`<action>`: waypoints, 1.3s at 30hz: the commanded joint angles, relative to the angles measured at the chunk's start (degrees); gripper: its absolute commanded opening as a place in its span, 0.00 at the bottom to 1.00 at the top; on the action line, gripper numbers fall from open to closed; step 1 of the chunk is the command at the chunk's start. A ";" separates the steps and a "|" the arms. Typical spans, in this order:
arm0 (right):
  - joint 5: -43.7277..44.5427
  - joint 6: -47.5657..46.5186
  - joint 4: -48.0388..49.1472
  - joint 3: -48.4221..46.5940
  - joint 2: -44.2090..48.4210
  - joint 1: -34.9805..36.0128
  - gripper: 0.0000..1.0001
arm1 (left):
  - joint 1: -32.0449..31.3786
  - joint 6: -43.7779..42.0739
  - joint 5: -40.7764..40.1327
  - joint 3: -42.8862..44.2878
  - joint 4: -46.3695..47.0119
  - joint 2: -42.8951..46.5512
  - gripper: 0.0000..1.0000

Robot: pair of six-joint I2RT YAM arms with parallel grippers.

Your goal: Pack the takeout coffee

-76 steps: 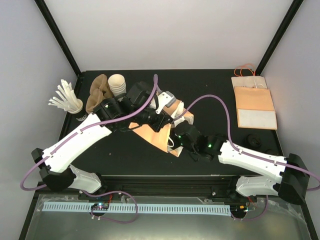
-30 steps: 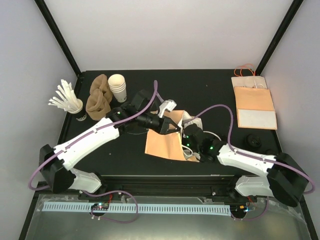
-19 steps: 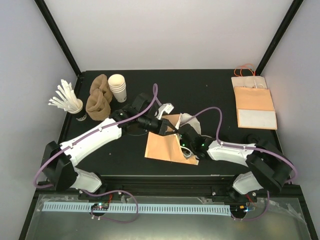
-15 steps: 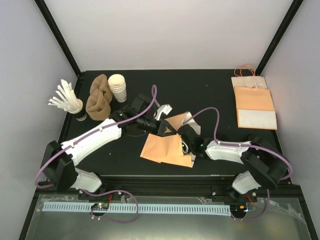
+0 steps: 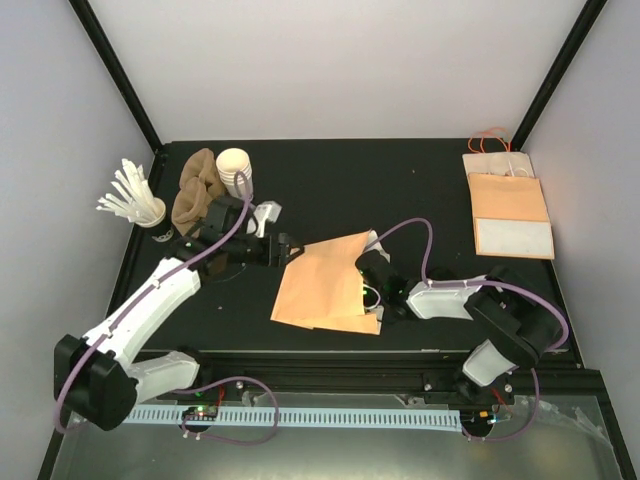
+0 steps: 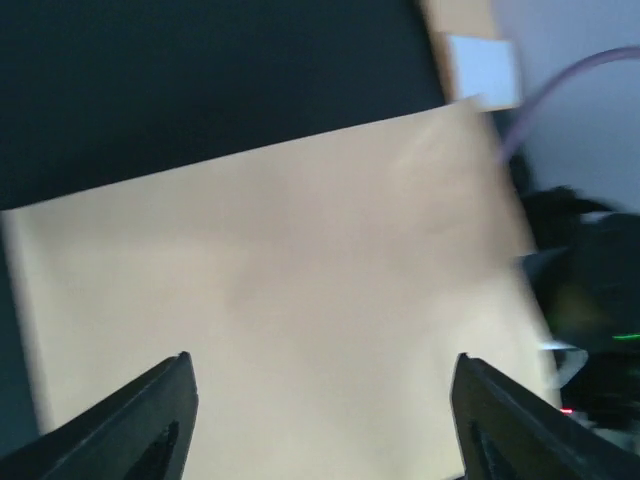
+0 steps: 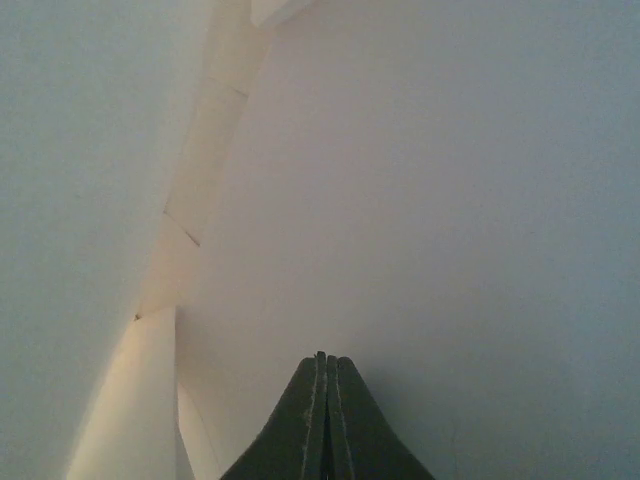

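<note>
A brown paper bag (image 5: 322, 282) lies flat on the bench (image 5: 420, 180), about midway between the left and right edges and nearer the front edge than the back. The left claw (image 5: 286, 248) stands spread wide just beside the bag's left edge and holds nothing, while the right claw (image 7: 322, 372) is pressed tight together at the bag's right edge, with pale paper all round it and nothing seen between its fingers. The coffee cups stand in a stack at the back left of the bench.
</note>
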State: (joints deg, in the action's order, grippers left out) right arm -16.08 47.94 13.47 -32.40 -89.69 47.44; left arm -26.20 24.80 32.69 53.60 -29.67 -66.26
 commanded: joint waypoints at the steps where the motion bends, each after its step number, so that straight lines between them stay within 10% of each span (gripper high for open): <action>1: -2.71 -0.02 3.34 -1.00 -0.88 -0.33 0.01 | 5.40 -0.20 -8.50 -7.54 -1.27 2.05 0.60; 9: -3.58 -1.05 2.49 -1.87 -0.82 -0.32 0.01 | 7.85 4.07 -24.41 -15.41 2.00 3.99 0.02; 39: -8.51 -0.06 4.75 -5.29 -6.18 0.44 0.01 | 4.40 4.28 -1.45 -20.80 15.92 -23.81 0.02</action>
State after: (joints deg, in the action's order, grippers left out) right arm -22.90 47.07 15.16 -35.35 -94.30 47.46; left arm -19.16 28.25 24.71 35.42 -13.17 -87.09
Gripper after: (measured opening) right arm 0.014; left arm 0.018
